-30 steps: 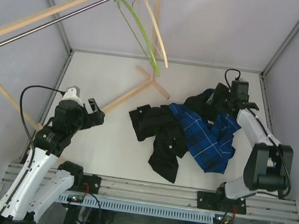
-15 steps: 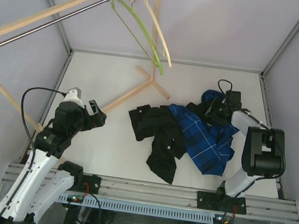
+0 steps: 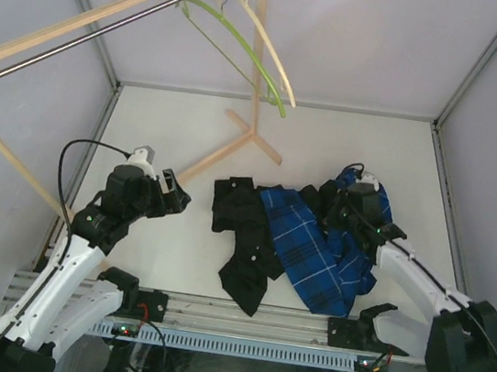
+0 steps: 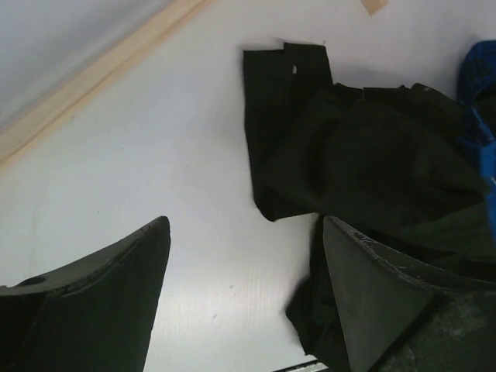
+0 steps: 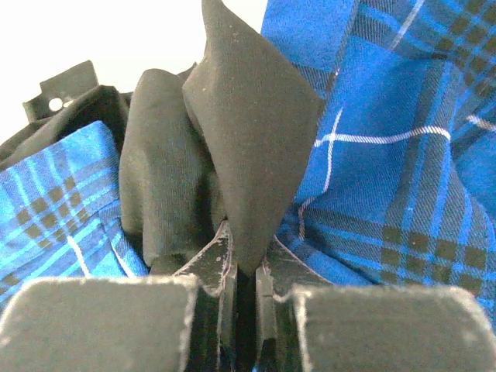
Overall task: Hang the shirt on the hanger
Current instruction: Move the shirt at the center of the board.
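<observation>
The blue plaid shirt [image 3: 313, 251] lies crumpled on the table, tangled with a plain black garment [image 3: 243, 222]. My right gripper [image 3: 335, 198] sits at the far right end of the heap. In the right wrist view its jaws [image 5: 246, 260] are shut on a pointed fold of the black garment [image 5: 248, 116], with the shirt [image 5: 387, 116] bunched on both sides. The lime-green hanger [image 3: 240, 51] hangs from the rail at the back. My left gripper [image 3: 173, 196] hovers open left of the heap; between its jaws [image 4: 244, 294] is bare table, the black garment [image 4: 349, 147] beside its right finger.
A pale cream hanger [image 3: 271, 55] hangs next to the green one on the metal rail [image 3: 94, 30]. The wooden stand's crossed foot [image 3: 236, 143] rests on the table behind the clothes. Frame posts and walls close in the table's sides.
The right gripper has shut on the black fold and drawn nearer and leftward, dragging the heap along. The left gripper has moved right toward the clothes. The hangers have swung slightly.
</observation>
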`<state>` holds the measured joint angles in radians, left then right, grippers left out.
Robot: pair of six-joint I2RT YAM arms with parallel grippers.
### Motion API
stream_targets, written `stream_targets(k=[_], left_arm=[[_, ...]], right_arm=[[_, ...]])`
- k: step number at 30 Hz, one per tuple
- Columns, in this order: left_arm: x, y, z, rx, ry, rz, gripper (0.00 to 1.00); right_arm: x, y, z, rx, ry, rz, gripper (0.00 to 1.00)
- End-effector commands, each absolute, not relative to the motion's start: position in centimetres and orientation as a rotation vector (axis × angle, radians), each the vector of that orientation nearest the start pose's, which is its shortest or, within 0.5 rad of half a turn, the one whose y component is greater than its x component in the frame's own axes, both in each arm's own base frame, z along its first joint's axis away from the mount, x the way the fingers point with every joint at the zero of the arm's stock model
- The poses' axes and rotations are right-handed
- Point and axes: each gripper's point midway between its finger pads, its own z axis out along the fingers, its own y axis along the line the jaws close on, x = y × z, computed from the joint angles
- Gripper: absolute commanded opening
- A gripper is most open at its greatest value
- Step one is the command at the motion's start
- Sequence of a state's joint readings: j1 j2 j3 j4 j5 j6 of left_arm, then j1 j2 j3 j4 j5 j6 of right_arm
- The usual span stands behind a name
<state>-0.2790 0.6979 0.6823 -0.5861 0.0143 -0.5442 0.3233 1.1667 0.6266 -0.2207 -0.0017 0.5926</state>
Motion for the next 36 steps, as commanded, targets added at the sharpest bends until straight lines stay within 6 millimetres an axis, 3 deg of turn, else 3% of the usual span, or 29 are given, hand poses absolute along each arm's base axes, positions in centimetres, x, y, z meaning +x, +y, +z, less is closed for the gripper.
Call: stream_targets(k=[1,6,8,10,13,14,20,25,30,36], left_arm=[[23.7,-11.3,17.5,-0.238,2.161,-0.566,0.83],[23.9,-12.9,16.2,-0.231,2.189,-0.625,0.81],[23.9,-13.2,15.8,-0.229,2.203,-0.628,0.80],[23.9,-12.9,15.9,-0.229,2.211,-0.602,0.78],[24.1,-10.6,17.1,-0.274,2.181,-0.462,0.80],[24.2,-9.7,17.7,-0.294,2.162,-0.418,0.82],[23.7,-6.3,21.4,-0.419,2.024,-0.305,0.86],[22.0,-2.5,22.5,-0.574,1.922,-0.170,0.87],[19.9,0.5,24.0,-0.636,1.851,-0.070,0.84],[15.6,5.8,27.3,-0.809,1.651,0.055,0.81]], right_arm=[[27.0,15.6,10.7,0.385,2.241,0.507,0.00],[23.7,19.4,12.0,0.360,2.173,0.570,0.01],[23.1,20.7,12.3,0.276,2.175,0.598,0.09],[22.8,21.0,13.0,0.182,2.162,0.586,0.32],[22.7,20.0,14.8,0.038,2.110,0.523,0.73],[22.8,19.4,15.5,0.012,2.094,0.500,0.81],[23.7,15.4,18.7,0.059,2.008,0.417,0.86],[24.9,13.4,20.2,0.082,1.946,0.392,0.89],[26.0,14.6,21.6,-0.019,1.889,0.456,0.89],[25.9,17.3,20.3,-0.151,1.935,0.548,0.89]])
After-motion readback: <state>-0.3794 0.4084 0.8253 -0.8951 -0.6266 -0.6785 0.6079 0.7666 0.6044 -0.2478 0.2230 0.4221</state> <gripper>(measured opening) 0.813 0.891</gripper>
